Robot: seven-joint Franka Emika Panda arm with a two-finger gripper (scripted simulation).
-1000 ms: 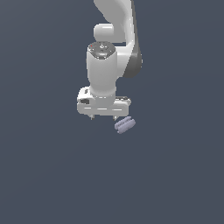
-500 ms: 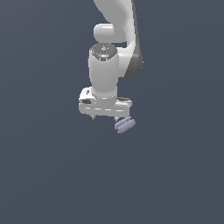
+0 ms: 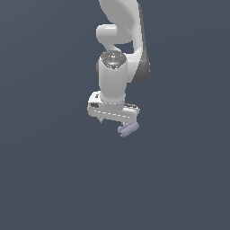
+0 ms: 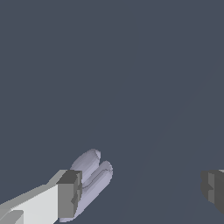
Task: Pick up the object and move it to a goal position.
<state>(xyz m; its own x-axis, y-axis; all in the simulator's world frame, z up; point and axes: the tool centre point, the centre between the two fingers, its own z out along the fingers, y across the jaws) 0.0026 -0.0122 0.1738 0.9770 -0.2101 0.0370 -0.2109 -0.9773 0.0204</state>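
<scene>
The object (image 3: pixel 128 130) is a small pale lavender-grey ribbed piece lying on the dark floor, just below the hand's end on the exterior view's right. My gripper (image 3: pixel 117 122) hangs low over it, pointing down. The wrist view shows the gripper (image 4: pixel 142 190) open, its two dark pads far apart. There the object (image 4: pixel 94 177) lies right against one pad (image 4: pixel 69 194), which hides part of it, while the rest reaches a little into the gap. The other pad (image 4: pixel 213 186) is well away from it. Nothing is held.
A plain dark grey-blue floor (image 3: pixel 54 179) fills both views. The white arm (image 3: pixel 121 27) comes down from the top of the exterior view.
The hand has shifted slightly toward the exterior view's right and a little lower, closer over the object. The object has not moved.
</scene>
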